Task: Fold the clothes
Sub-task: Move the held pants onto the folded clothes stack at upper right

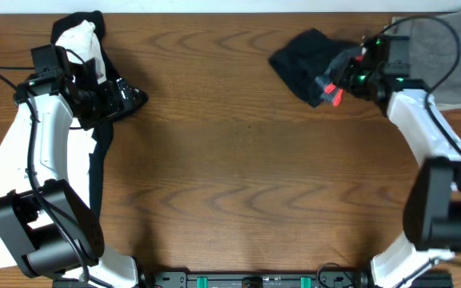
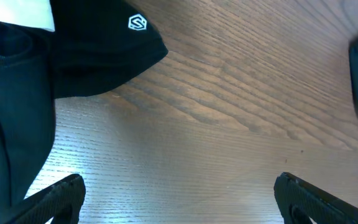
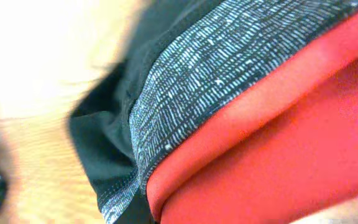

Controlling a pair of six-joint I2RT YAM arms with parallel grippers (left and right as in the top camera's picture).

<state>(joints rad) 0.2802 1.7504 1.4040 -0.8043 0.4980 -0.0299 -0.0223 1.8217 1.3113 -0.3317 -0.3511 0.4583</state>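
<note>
The black trousers point(image 1: 304, 54) hang bunched from my right gripper above the far right of the table. Their grey waistband point(image 3: 229, 81) and coral red edge point(image 3: 278, 143) fill the right wrist view. My right gripper point(image 1: 336, 85) holds the bundle's right end, where the red edge point(image 1: 332, 96) shows, and appears shut on it. Its fingers are hidden by cloth in the right wrist view. My left gripper point(image 1: 131, 98) is open wide and empty over bare wood point(image 2: 179, 186), at the far left.
A black garment with a small white logo point(image 2: 137, 23) and a white T-shirt point(image 1: 80, 38) lie under and beside the left arm, with black cloth trailing down point(image 1: 96, 172). Grey-olive folded trousers point(image 1: 448, 50) sit at the far right corner.
</note>
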